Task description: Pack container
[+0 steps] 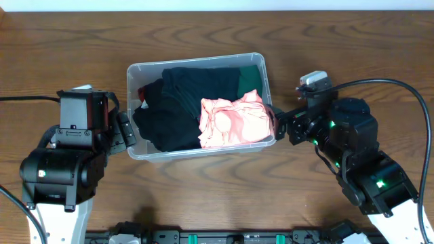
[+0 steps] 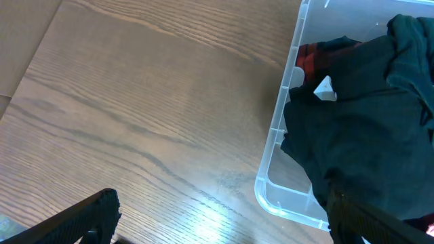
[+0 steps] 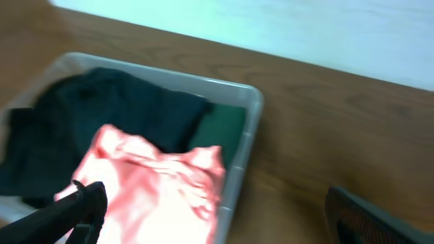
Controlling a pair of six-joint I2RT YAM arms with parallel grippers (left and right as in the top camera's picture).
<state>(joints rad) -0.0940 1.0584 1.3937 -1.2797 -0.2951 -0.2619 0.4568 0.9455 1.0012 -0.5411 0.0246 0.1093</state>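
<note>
The clear plastic container (image 1: 196, 65) stands mid-table, holding a black garment (image 1: 180, 108), a pink garment (image 1: 234, 120), a green one (image 1: 252, 78) and a red one (image 1: 142, 91). My left gripper (image 1: 126, 133) is open and empty at the container's left wall; its wrist view shows the container's corner (image 2: 271, 193) and the black garment (image 2: 366, 135). My right gripper (image 1: 280, 125) is open and empty at the container's right wall, straddling the rim (image 3: 241, 166) with one finger over the pink garment (image 3: 152, 186).
Wooden table (image 1: 352, 47) all round the container. The arm bases stand at the front left (image 1: 57, 173) and front right (image 1: 369, 183). A black cable (image 1: 407, 88) arcs over the right side.
</note>
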